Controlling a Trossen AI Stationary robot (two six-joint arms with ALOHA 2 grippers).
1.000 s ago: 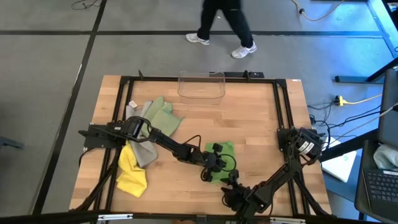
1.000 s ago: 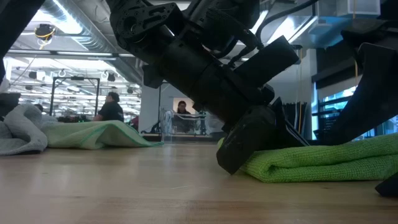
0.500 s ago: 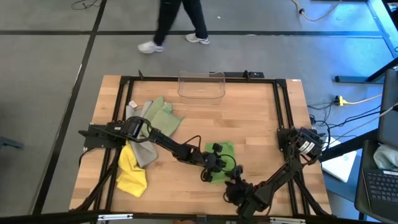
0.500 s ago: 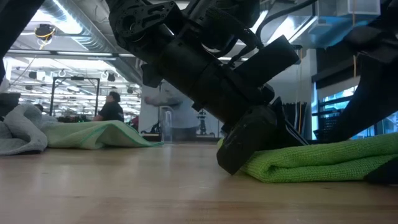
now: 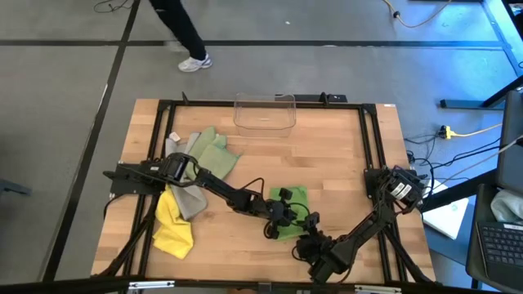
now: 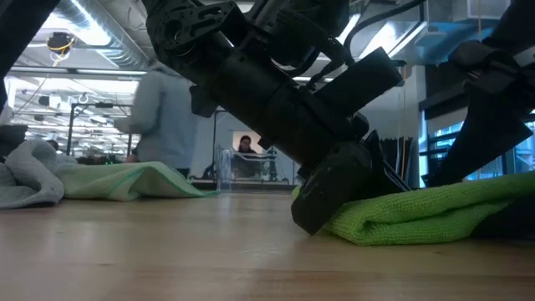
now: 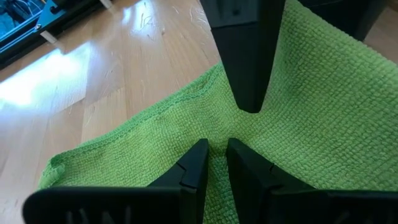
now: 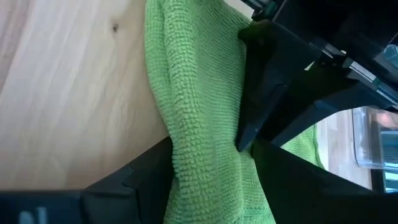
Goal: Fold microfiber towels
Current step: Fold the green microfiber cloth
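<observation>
Nubby bright green towel [image 7: 298, 124] folded on wood-grain table [image 5: 327, 155], left end effector [image 7: 214, 158] pinching.

Nubbly looped bright green cloth [image 7: 323, 118], smooth glossy wooden table [image 7: 112, 68], clear plastic bin [image 5: 264, 112]

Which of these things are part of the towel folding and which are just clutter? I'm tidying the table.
Part of the job:
bright green towel, held by left gripper
yellow towel
pale sage towel
grey towel

Lying about:
clear plastic bin
</observation>
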